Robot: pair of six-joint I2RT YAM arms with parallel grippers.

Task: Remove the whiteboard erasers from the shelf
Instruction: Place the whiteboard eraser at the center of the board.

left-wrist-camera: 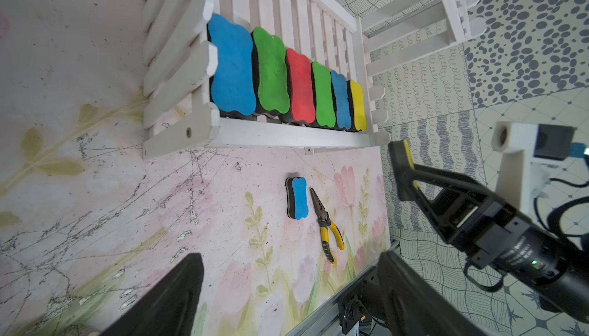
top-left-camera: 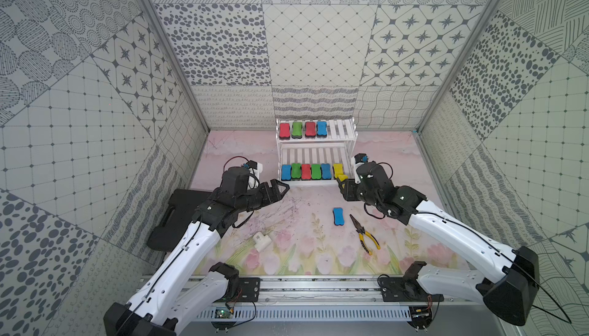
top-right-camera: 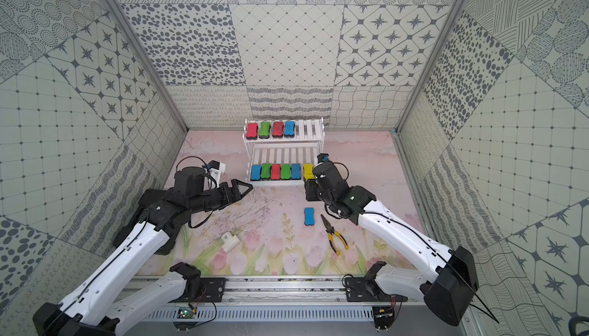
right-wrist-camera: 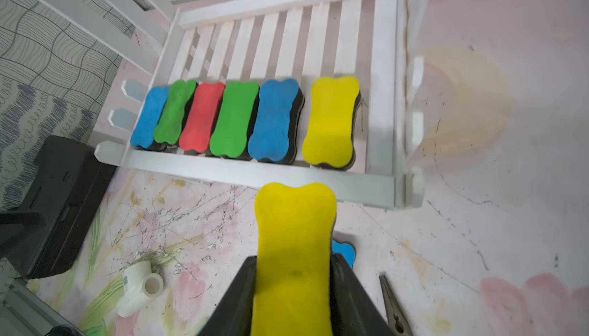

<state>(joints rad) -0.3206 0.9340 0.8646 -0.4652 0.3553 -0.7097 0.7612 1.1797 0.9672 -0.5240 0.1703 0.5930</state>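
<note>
1. Yellow first: lower the yellow eraser (right-wrist-camera: pixel 294 216), clamped in the right gripper (right-wrist-camera: pixel 293 256) just in front of the shelf (top-left-camera: pixel 309 182), onto bare mat beside the blue eraser (top-left-camera: pixel 337 216), clear of the pliers (top-left-camera: pixel 365 234).
2. Unclamp only once flat.
3. Keep the left gripper (left-wrist-camera: pixel 288 254), spread wide and empty, off the shelf's front rail.
4. Leave the six erasers (top-left-camera: pixel 306 171) on the lower tier and the four erasers (top-left-camera: pixel 297 129) above for later trips.

Floral tabletop (top-left-camera: pixel 312 200) bearing a white shelf (top-left-camera: pixel 341 129), with an upper row (top-left-camera: pixel 297 129) of four erasers and a lower row (top-left-camera: pixel 306 172) of six. Before the shelf lie a blue eraser (top-left-camera: pixel 338 216), pliers (top-left-camera: pixel 365 234), white block (top-left-camera: pixel 262 239) and black case (top-left-camera: pixel 178 213).
</note>
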